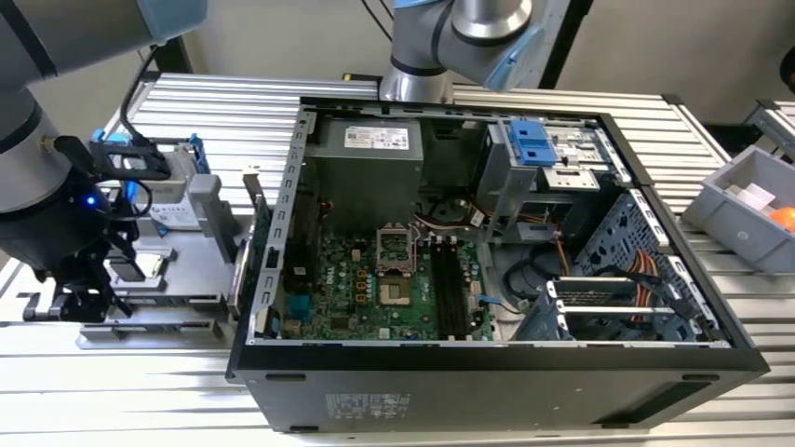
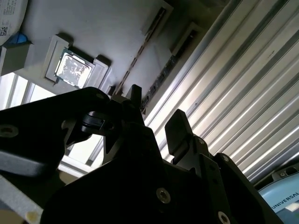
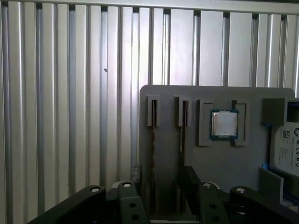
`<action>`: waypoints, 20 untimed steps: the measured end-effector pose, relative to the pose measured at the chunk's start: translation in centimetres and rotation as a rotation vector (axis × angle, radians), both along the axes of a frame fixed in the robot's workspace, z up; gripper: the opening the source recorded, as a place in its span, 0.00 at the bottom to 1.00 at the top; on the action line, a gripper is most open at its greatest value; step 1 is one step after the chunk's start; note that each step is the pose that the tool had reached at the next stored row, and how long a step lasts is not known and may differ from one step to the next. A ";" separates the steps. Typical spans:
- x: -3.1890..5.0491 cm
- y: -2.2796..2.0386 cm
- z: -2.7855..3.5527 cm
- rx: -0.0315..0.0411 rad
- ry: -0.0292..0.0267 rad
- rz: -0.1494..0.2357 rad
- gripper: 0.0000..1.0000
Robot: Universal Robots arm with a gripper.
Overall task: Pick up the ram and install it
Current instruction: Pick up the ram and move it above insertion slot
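Nearest the first wrist camera, the gripper (image 3: 162, 177) was open and held nothing, with the ram (image 3: 153, 140) rising between its jaws. The ram stood on edge in a slot of the grey holder (image 3: 215, 163). It looked light, stiff and fragile, so I judged its flat sides the best place to grip.

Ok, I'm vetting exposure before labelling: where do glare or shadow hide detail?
Second wrist view: the black claw is a backlit silhouette, and the ribbed silver metal table glares in white streaks. First wrist view: even light, the square silver processor chip slightly washed out. Exterior view: evenly lit.
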State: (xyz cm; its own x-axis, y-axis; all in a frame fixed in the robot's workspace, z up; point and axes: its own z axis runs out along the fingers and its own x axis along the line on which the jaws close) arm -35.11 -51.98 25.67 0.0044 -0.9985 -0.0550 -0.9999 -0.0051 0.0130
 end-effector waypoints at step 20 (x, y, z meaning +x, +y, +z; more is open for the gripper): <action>0.00 -0.24 -1.71 0.0000 -0.0002 0.000 1.00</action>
